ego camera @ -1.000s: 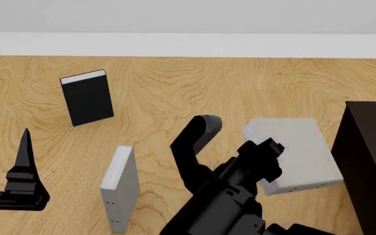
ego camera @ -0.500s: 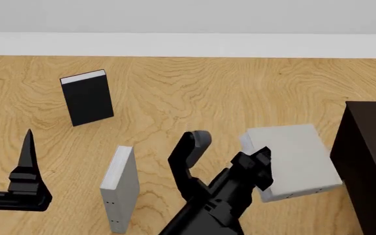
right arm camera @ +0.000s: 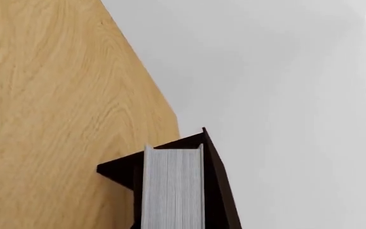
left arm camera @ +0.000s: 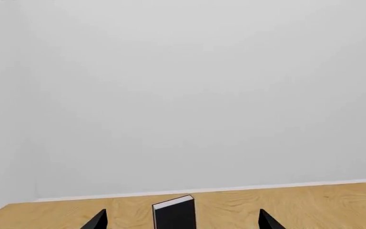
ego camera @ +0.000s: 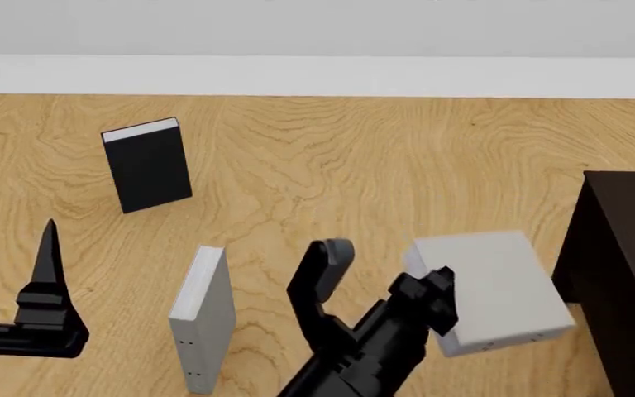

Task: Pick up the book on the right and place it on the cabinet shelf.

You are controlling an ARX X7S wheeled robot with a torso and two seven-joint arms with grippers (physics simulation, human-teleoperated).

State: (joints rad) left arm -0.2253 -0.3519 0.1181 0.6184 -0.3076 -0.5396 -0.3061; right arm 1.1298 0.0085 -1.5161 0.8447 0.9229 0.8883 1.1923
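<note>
My right end effector (ego camera: 433,299) is pinching the book (ego camera: 492,291) tilted; cabinet (ego camera: 618,273) sits just right. Left end effector (ego camera: 44,285) spread, idle.

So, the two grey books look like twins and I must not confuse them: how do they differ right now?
The light-grey hardback book on the right is held in the right gripper, lifted and tilted with its broad cover showing; the second grey hardback book stands upright on the wooden floor, untouched, spine toward the camera. The held one is beside the dark cabinet; the other stands left of the right arm. Both are thick, grey, with white page edges.
</note>
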